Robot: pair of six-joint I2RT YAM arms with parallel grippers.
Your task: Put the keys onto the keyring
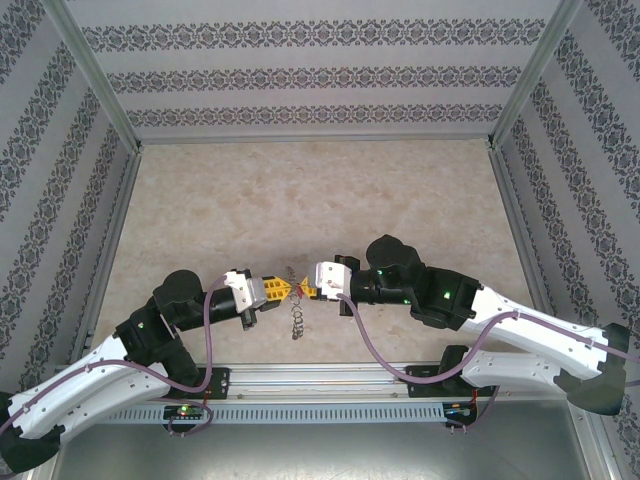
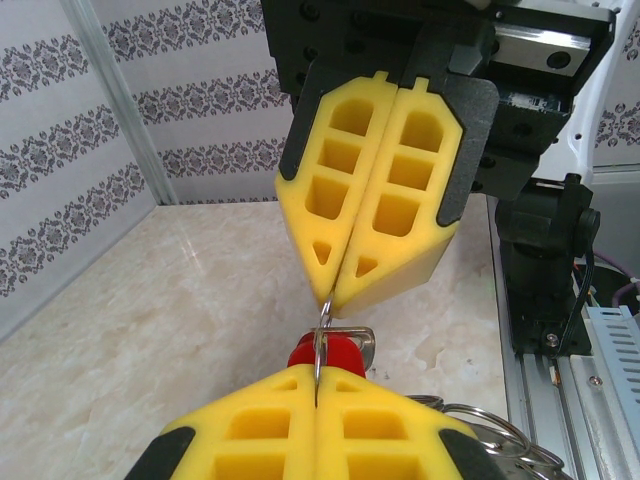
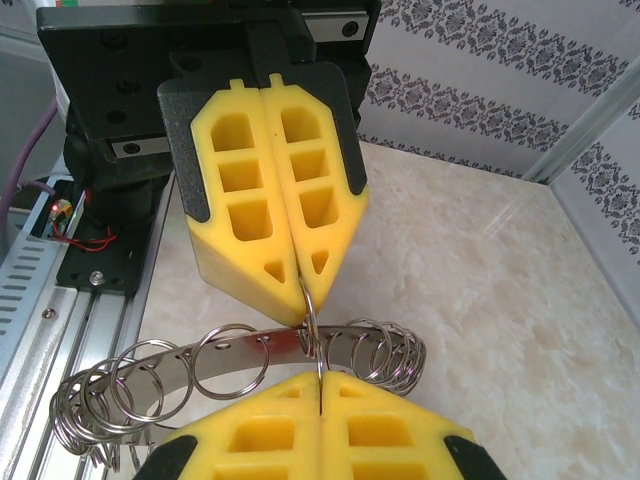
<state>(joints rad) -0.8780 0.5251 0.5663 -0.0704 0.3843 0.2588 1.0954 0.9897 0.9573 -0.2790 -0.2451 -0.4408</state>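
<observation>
Left arm point(image 1: 90, 385): smooth white shells, black joints, a purple cable looped along it.
Left gripper point(image 2: 316, 385): yellow foam fingers point(image 2: 260, 430) moulded with rectangular and triangular pockets and backed by black plates; the wedge tips are pressed together on a thin wire loop of the keyring.
Key point(image 2: 335, 352): small, glossy red and rounded, sitting just behind the left fingertips and touching a squarish metal link.
Keyring point(image 3: 280, 340): a flat grey metal band curved into a ring, fringed with many thin, shiny wire loops; it hangs between the two grippers above the table, near the front rail.
Right gripper point(image 3: 320, 380): the same pocketed yellow foam, tip to tip with the left one, jaws closed on the same wire loop.
Right arm point(image 1: 540, 330): white and black, with green lights at its joints.
Table point(image 1: 300, 200): a pale, marble-patterned surface.
Walls point(image 1: 300, 75): striped floral wallpaper.
</observation>
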